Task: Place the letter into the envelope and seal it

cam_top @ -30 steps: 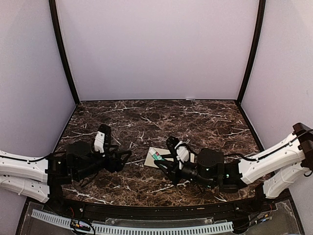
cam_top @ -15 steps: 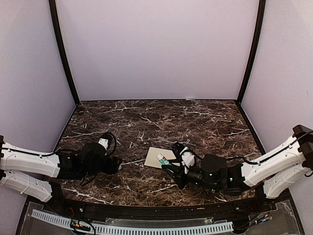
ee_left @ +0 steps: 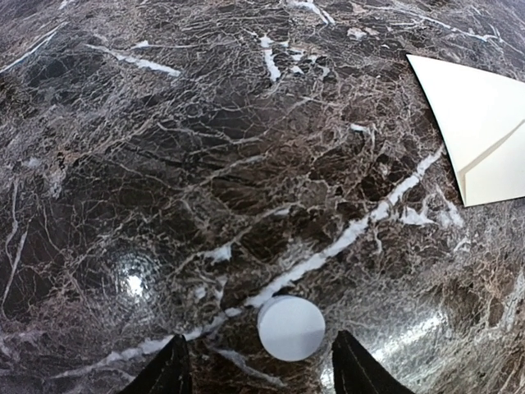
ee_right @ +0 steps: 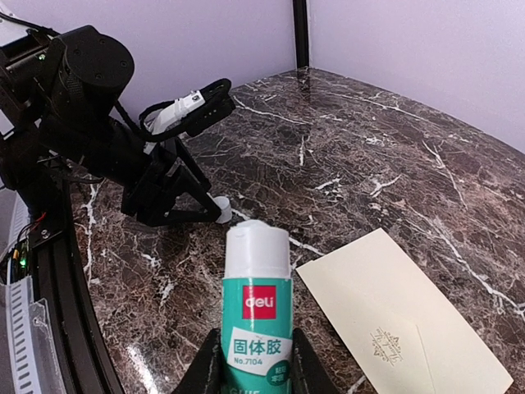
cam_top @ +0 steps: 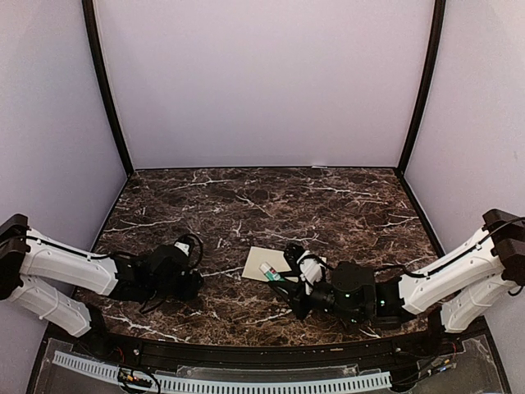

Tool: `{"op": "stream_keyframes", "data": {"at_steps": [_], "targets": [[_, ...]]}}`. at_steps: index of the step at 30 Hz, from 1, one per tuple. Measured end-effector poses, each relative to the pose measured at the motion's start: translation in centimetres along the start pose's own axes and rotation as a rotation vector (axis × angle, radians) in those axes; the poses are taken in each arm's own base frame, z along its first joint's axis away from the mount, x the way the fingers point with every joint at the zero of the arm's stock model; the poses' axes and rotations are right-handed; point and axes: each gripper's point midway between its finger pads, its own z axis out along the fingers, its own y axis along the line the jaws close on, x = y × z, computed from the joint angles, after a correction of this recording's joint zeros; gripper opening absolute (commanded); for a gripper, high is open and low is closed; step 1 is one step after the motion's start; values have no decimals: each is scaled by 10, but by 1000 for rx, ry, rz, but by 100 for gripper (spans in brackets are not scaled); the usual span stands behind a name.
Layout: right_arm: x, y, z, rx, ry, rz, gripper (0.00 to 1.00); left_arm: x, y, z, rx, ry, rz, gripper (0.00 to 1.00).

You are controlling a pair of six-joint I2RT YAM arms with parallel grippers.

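left gripper (ee_left: 261, 371) lower than a second ago, fingers narrower yet still spread, straddling small white round plastic cap (ee_left: 291, 328) on dark veined marble tabletop (ee_left: 164, 164). right gripper (ee_right: 254, 365) unchanged, pinching green-white glue stick (ee_right: 256, 304). pale cream-yellow paper envelope (ee_right: 410, 328) unmoved, flat just beyond right gripper.

Table (cam_top: 271, 197) open beyond envelope (cam_top: 258, 261); left arm (cam_top: 74, 267) and right arm (cam_top: 443, 275) flank it.

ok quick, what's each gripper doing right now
Left gripper: open, straddling the white cap, not touching it.
Right gripper: closed on the glue stick.
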Motion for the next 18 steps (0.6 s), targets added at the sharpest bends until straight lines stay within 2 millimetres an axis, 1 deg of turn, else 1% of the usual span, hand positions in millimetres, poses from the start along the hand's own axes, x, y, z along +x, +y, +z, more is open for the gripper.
{"op": "stream_keyframes", "data": {"at_steps": [3,5,12,13,18], "targets": [[0,1,0,-3,-1,1,0,1,0,3,-6,7,4,57],[-1,2,1,-5,-1,1,0,-1,-3,5,-4,5,3,54],[0,3,2,-8,2,3,0,-7,-8,10,-3,-5,3,39],[1,4,2,-9,4,2,0,-8,-8,11,-4,-5,3,36],[4,5,4,-9,12,1,0,-12,-11,13,-10,-8,3,27]]}}
